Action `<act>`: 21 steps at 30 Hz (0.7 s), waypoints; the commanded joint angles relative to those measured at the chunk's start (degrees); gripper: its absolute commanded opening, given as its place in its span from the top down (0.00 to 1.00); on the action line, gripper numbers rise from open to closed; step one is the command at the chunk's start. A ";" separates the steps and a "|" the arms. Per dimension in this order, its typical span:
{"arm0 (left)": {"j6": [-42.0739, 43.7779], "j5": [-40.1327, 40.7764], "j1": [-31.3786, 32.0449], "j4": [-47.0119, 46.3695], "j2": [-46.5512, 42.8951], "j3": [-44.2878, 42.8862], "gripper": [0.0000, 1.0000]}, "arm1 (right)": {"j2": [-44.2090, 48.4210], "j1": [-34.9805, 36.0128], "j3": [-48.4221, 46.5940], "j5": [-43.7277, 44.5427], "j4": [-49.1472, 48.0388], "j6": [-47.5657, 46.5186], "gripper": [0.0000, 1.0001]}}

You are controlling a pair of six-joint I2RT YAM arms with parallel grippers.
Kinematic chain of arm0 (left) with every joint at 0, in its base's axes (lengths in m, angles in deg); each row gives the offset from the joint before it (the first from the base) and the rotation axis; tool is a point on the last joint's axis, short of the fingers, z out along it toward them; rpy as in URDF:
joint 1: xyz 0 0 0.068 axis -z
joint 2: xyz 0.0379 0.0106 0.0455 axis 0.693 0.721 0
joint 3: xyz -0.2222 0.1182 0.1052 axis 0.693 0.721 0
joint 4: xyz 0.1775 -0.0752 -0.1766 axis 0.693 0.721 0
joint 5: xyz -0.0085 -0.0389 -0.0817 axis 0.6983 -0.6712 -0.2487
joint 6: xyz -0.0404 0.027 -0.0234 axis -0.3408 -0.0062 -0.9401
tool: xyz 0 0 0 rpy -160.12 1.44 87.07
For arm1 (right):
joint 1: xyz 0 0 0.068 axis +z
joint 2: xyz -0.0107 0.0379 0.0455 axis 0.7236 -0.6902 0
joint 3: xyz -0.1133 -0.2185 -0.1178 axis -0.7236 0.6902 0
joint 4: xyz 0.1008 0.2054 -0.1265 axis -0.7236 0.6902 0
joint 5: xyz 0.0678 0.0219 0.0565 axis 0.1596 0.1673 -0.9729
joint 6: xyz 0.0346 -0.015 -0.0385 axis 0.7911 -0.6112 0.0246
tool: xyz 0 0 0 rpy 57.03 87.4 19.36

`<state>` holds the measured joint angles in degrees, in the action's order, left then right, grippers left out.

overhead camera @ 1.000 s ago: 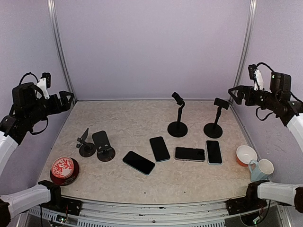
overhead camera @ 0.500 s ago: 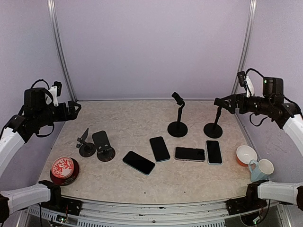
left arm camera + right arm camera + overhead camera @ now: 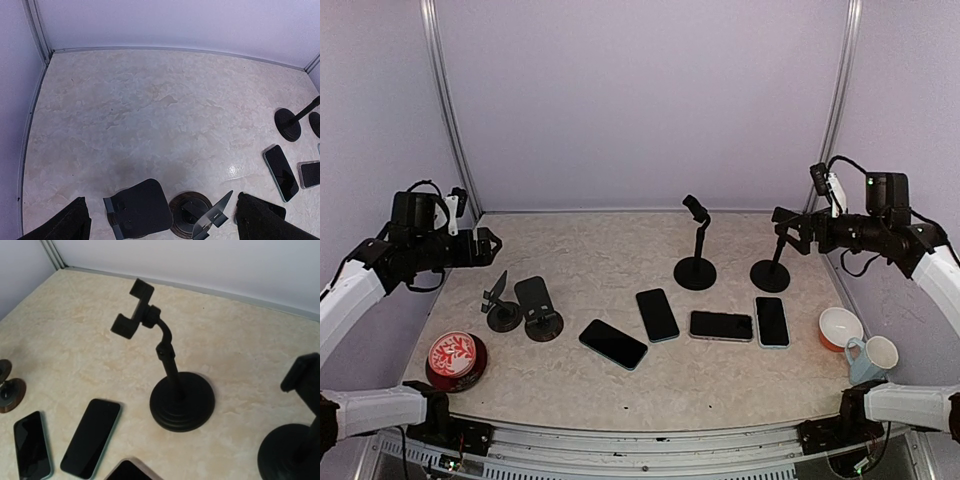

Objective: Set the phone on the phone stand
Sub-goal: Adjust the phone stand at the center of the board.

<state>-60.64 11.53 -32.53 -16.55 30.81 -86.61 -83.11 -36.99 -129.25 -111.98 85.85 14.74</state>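
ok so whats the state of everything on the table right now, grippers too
leftmost phone: flat, screen dark
second phone: flat, screen dark
third phone: flat, screen dark
rightmost phone: flat, screen dark
left pole stand: upright, empty
right pole stand: upright, empty
left low stand: empty
right low stand: empty
mug: upright
bowl: upright
left gripper: open, empty
right gripper: open, empty

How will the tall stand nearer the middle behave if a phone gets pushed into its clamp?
Probably steady: the tall stand sits on a wide, heavy-looking round base. Still, its clamp sits high on a thin bent neck, so a hard sideways push might tip or slide it across the table.
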 commanded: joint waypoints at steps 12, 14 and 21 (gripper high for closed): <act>-8.52 0.08 0.79 0.32 2.03 1.36 0.01 | 2.90 0.70 3.32 0.49 -0.76 0.24 0.00; -9.72 1.74 0.82 -0.36 2.08 2.35 0.01 | 3.23 0.69 3.72 0.42 -0.85 0.39 0.00; -10.77 1.38 0.72 -2.37 3.20 4.86 0.01 | 3.91 0.68 4.38 0.15 -0.79 0.86 0.00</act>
<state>-70.02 12.43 -32.14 -16.70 33.31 -82.74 -80.49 -36.99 -125.75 -111.74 85.85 15.11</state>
